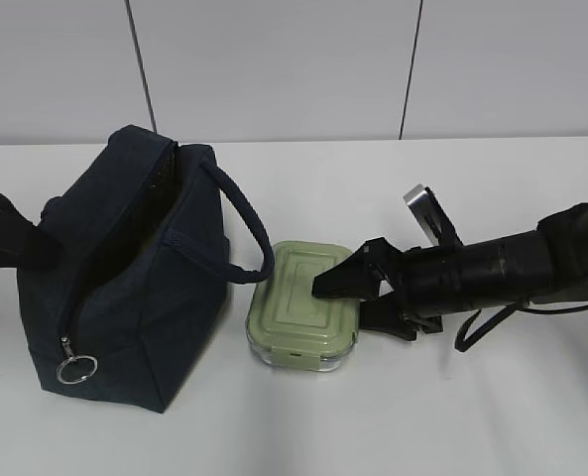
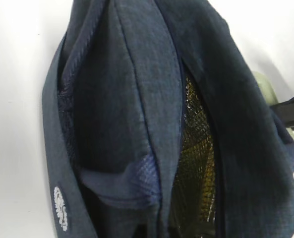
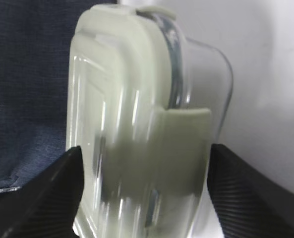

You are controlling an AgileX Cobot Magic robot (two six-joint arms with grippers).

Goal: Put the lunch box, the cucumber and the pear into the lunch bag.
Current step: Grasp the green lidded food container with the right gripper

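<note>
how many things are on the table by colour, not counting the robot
navy: 1, the lunch bag
pale green lid over a clear base: 1, the lunch box, with the right hand around its end
total: 2
no cucumber or pear shows in any view

Lab-like bench: bare white table [image 1: 492, 416], plain panelled wall [image 1: 274, 69].

You have a white table [image 1: 303, 426] in even light; behind it, at the far edge, a pale grey panelled wall [image 1: 274, 69] with dark seams.
</note>
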